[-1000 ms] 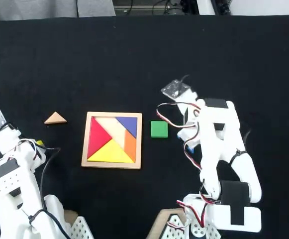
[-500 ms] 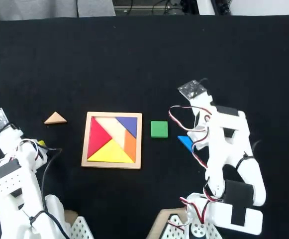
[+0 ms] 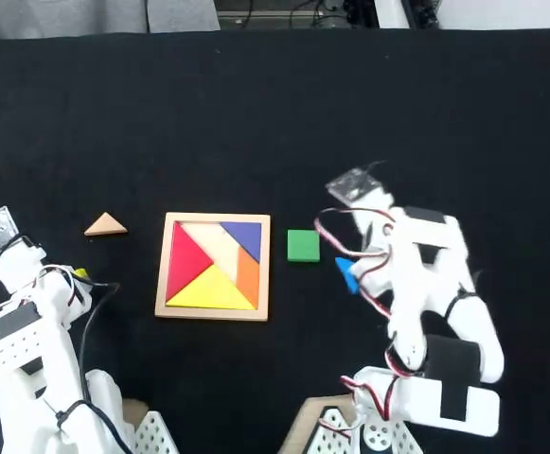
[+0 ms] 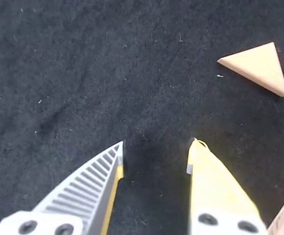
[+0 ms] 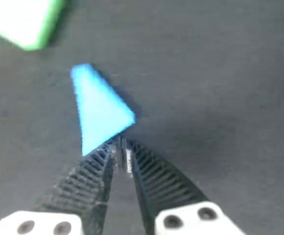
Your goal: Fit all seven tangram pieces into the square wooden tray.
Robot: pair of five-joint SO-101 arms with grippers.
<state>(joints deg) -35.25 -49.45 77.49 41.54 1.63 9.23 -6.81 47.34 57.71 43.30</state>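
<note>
Right side first: the right gripper (image 5: 120, 148) has its jaws pressed almost together on one corner of the small blue triangle (image 5: 100, 110), pinching it by the thin edge. That looks like a grip chosen so the flat piece can be carried across and laid down. The piece is just beside the green square (image 3: 303, 245), which lies on the black cloth (image 3: 256, 123) close to the right rim of the square wooden tray (image 3: 162, 270). Inside the tray sit red, yellow, orange and dark blue pieces (image 3: 213, 288), packed round a pale patch that looks like bare floor, so that is probably where the loose shapes belong. Over on the far side, the left gripper (image 4: 154, 152) hangs low over the cloth with its jaws spread, holding nothing. The tan triangle (image 4: 256, 66) lies near it but apart, a likely next pick.
</note>
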